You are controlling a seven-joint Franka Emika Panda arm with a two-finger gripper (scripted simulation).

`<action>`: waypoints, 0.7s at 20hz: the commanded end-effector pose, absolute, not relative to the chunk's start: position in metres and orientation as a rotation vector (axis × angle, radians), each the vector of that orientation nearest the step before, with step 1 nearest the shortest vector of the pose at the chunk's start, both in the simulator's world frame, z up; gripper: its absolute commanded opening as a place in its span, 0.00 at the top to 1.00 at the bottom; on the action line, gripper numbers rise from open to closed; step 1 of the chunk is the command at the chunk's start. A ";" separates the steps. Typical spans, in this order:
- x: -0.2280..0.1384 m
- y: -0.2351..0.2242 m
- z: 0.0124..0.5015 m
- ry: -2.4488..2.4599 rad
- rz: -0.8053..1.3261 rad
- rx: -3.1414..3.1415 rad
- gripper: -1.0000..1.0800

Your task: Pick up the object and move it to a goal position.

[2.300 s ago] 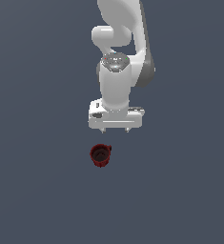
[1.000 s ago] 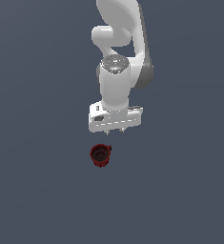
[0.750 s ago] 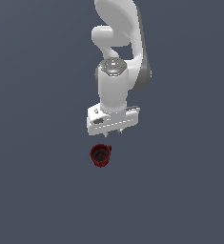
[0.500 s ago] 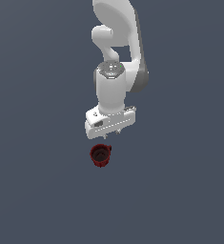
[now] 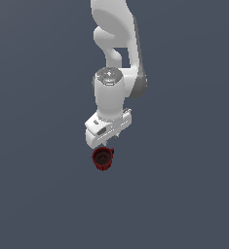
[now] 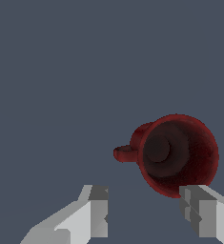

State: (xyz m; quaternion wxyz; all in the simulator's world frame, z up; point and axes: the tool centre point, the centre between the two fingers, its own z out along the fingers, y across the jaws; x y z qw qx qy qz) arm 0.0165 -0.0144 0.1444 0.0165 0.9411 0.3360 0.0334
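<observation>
Mug [image 5: 103, 159] is seen upright, mouth upward, handle turned toward the exterior view's right; pincer [image 5: 107, 144] is held spread just above it, wrist pointed downward

A bare simulated scene, no real room: flat, featureless slate-grey ground [image 5: 33, 194] fills both views, with plain rendered shading.

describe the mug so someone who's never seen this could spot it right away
Start from the white robot arm coming down over a plain grey floor, and follow it to its gripper, which is open. Just below that in the exterior view sits the mug, upright with its opening up. It is small, dark red with a dark inside and a stubby side handle, the only coloured thing there.
</observation>
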 end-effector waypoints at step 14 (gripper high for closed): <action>0.019 -0.034 0.123 1.605 0.118 2.620 0.38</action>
